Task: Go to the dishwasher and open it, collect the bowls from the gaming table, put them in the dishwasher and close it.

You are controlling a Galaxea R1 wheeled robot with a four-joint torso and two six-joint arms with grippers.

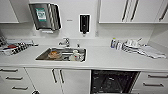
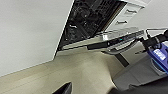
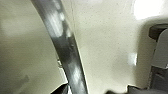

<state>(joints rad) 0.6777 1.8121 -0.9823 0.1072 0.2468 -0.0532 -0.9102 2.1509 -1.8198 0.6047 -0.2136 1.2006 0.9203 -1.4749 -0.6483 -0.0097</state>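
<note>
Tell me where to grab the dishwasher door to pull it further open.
Grip the curved bar handle along the top edge of the dishwasher door, coming from the front and hooking over it. The door is already tilted partly open, exposing the dark racks, and the handle stands off the panel, probably leaving room behind it.

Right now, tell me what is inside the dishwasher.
The dishwasher stands open under the counter. Its interior is dark, with racks showing. Whether any dishes or bowls sit in the racks cannot be told; the lower part is cut off by the door.
</note>
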